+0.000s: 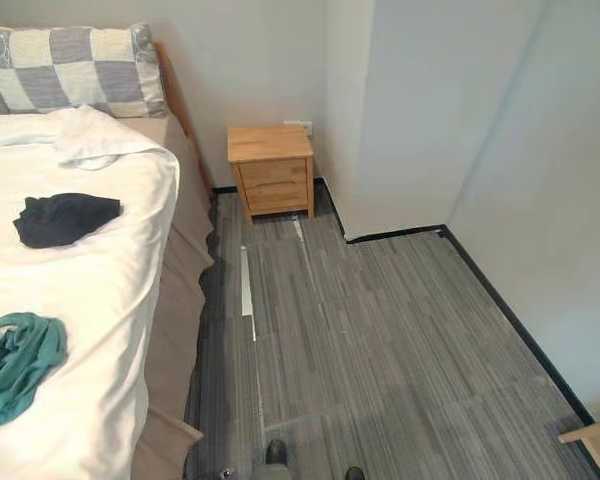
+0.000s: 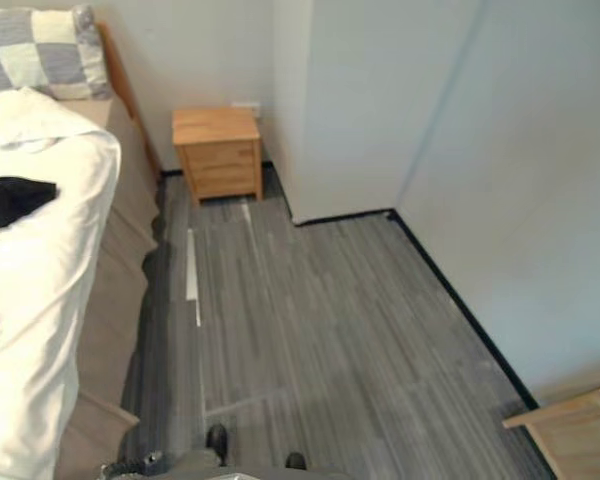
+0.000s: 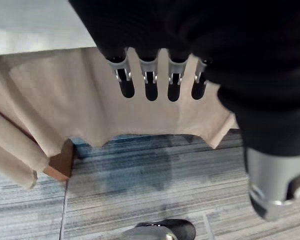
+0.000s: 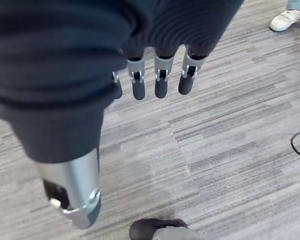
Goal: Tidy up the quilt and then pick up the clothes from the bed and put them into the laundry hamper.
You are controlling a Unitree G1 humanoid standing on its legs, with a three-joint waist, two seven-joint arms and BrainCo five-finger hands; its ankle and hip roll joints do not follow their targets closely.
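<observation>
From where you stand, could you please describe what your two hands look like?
Both look alike: the left hand and right hand have silver fingers with rounded dark tips, a thicker silver thumb set apart, and a dark ribbed cover over the back and wrist.

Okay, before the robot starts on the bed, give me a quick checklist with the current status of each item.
1. Left hand free: ok, fingers straight, holding nothing, beside the bed skirt.
2. Right hand free: ok, fingers straight, above the floor.
3. Clothes located: ok, dark garment and teal garment lie on the white quilt.
4. Quilt tidy: not ok, bunched below the pillow.
5. Laundry hamper located: cannot tell.
6. Bystander clear: cannot tell, a person's shoe is nearby.
</observation>
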